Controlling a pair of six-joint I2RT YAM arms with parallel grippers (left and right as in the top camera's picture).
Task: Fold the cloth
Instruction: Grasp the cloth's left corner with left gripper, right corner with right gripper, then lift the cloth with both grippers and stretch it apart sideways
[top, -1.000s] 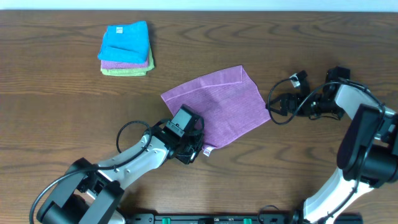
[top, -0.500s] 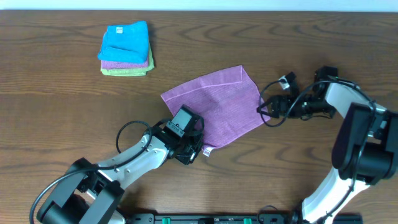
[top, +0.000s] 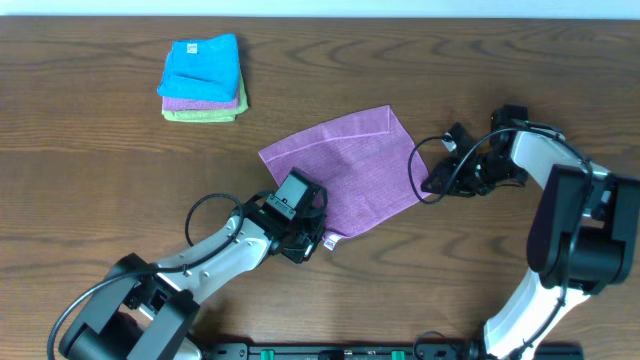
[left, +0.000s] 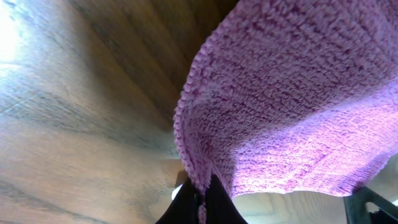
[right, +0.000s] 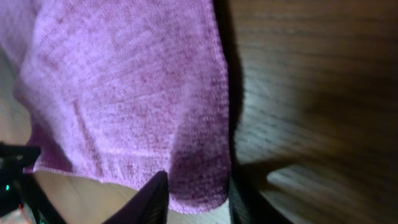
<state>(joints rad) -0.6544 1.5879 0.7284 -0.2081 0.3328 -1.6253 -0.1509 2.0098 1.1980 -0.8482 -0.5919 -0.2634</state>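
Note:
The purple cloth (top: 350, 170) lies spread flat in the middle of the wooden table (top: 100, 180). My left gripper (top: 312, 243) is at its near corner, and in the left wrist view that gripper (left: 200, 199) is shut on the cloth's edge (left: 292, 112), which rises from between the black fingers. My right gripper (top: 428, 186) is at the cloth's right corner. In the right wrist view its jaws (right: 196, 199) stand partly narrowed but still apart, open, with the cloth corner (right: 124, 81) lying between the two fingers (right: 155, 193).
A stack of folded cloths (top: 203, 78), blue on purple on green, sits at the back left. A small white tag (top: 333, 243) shows at the cloth's near corner beside my left gripper. Both arms' cables loop close to the cloth.
My right arm has moved left to the cloth's right corner and its jaws have narrowed around it. The left gripper and the cloth have stayed put.

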